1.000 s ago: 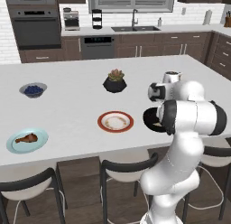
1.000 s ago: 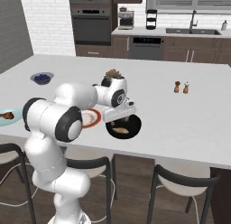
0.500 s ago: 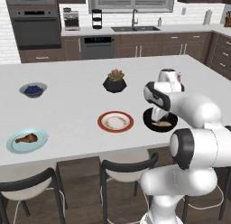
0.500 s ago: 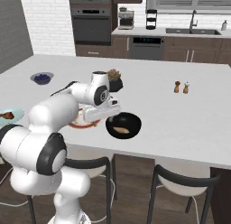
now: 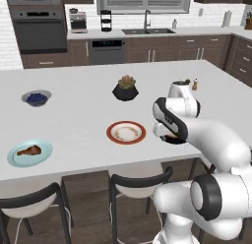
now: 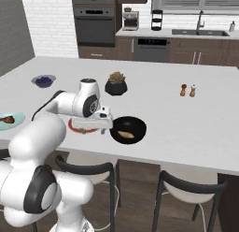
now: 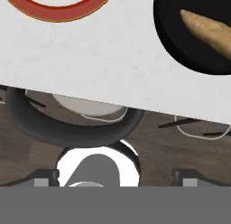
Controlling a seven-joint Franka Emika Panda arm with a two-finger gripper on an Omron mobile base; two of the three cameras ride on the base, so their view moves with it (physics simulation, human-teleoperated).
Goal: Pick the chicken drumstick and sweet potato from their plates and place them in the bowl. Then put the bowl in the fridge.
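Stool backs of dark curved metal (image 5: pixel 140 178) line the near edge of the white island counter (image 5: pixel 78 120), and in the hand view one such ring sits below the counter lip, over the wood floor. At that near edge the two-finger gripper (image 6: pixel 93 129) hangs low between the red-rimmed white plate (image 6: pixel 78 126) and the glossy black bowl (image 6: pixel 128 129); its jaws stand wide apart and grip nothing, though the fingertips are hard to make out against the hand. The pale tan sweet potato (image 6: pixel 125 134) lies inside the bowl; the hand view cuts off both its far end and most of the bowl. In the left base view the white forearm covers nearly all of the bowl. The red-rimmed plate looks bare, and its top is cut off in the hand view.

Well to the left, near the counter's front edge, the reddish-brown chicken drumstick (image 5: pixel 29 150) lies on the light blue plate (image 5: pixel 19 159); the right base view crops this plate at the picture's edge. A broad stretch of bare counter separates it from the red-rimmed plate.

Farther back stand a black faceted plant pot (image 5: pixel 125 92), a small grey bowl of blueberries (image 5: pixel 36 98) and two small shakers (image 6: pixel 188 90), well apart from one another. Beyond the island run dark cabinets with a sink (image 5: pixel 146 30) and a wall oven (image 5: pixel 38 29)
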